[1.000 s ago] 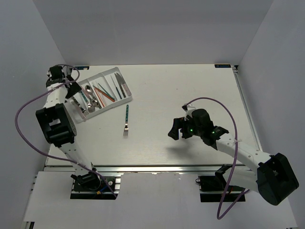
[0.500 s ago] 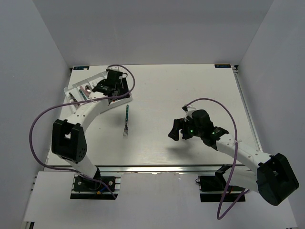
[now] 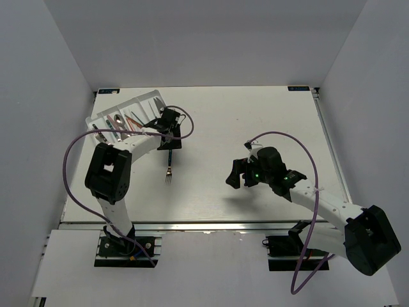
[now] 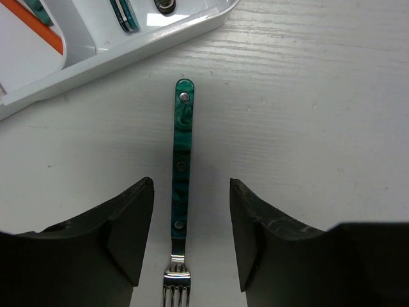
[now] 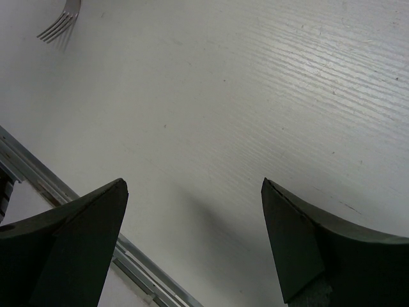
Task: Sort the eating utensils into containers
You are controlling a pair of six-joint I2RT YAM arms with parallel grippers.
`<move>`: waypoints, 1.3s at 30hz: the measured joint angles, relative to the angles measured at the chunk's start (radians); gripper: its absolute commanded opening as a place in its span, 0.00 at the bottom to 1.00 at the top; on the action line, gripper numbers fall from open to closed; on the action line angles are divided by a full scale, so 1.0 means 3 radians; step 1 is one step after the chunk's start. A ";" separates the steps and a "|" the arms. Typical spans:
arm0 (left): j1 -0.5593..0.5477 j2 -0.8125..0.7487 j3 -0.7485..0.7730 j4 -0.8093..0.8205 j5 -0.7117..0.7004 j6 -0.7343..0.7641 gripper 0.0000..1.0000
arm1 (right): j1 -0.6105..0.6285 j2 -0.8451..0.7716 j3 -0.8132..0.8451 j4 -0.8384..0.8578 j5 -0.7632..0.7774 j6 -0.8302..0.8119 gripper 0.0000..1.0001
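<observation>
A fork (image 4: pixel 181 160) with a teal handle lies alone on the table (image 3: pixel 255 128), just in front of the white tray (image 3: pixel 121 106). Its tines (image 3: pixel 169 176) point toward the near edge. My left gripper (image 4: pixel 192 224) hangs over it, open. One finger stands on each side of the handle's lower part, with a gap on both sides. In the top view this left gripper (image 3: pixel 170 142) sits at the tray's near right corner. Several utensils lie in the tray's compartments. My right gripper (image 3: pixel 236 173) hovers open and empty over bare table at mid-right.
The tray's corner (image 4: pixel 128 51) lies just beyond the end of the fork's handle. The right wrist view shows the fork's tines (image 5: pixel 61 25) far off and the table's metal front rail (image 5: pixel 57 185) below the right gripper (image 5: pixel 192 243).
My left arm has swung from the tray's far left end, across the tray, to above the fork, and its jaws have narrowed. The right arm has not moved.
</observation>
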 measured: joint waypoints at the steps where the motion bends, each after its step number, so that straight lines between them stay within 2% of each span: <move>1: 0.0000 0.0032 0.0001 0.0003 -0.0004 0.0001 0.59 | 0.0000 0.0000 0.0000 0.0000 0.0000 0.0000 0.89; 10: 0.0000 0.0252 -0.0013 0.0047 -0.0111 -0.0019 0.54 | 0.0000 0.0000 0.0000 0.0000 0.0000 0.0000 0.89; 12: 0.0000 0.0298 -0.0033 0.0061 -0.0111 -0.0022 0.50 | 0.0000 0.0000 0.0000 0.0000 0.0000 0.0000 0.89; 13: 0.0000 0.0309 -0.0041 0.0090 -0.0111 -0.0032 0.47 | 0.0000 0.0000 0.0000 0.0000 0.0000 0.0000 0.89; 14: 0.0000 0.0309 -0.0046 0.0126 -0.0107 -0.0041 0.36 | 0.0000 0.0000 0.0000 0.0000 0.0000 0.0000 0.89; 21: -0.0018 0.0294 -0.0109 0.0253 -0.0061 -0.0057 0.00 | 0.0000 0.0000 0.0000 -0.0001 0.0015 0.0000 0.89; 27: -0.0142 0.0144 -0.0200 0.0066 -0.0071 -0.0084 0.00 | 0.0000 0.0000 0.0000 0.0000 0.0039 0.0000 0.89; 32: -0.0207 -0.0341 -0.0122 -0.0336 -0.0210 -0.0106 0.00 | 0.0000 0.0000 0.0000 -0.0001 0.0050 0.0000 0.89; 35: 0.0072 -0.0557 0.0165 -0.0439 -0.0256 -0.0075 0.00 | 0.0000 0.0000 0.0000 0.0000 0.0050 0.0000 0.89; 39: 0.0825 -0.0587 0.0455 -0.0329 -0.0385 0.0001 0.00 | 0.0000 -0.0009 0.0000 0.0000 0.0048 0.0000 0.89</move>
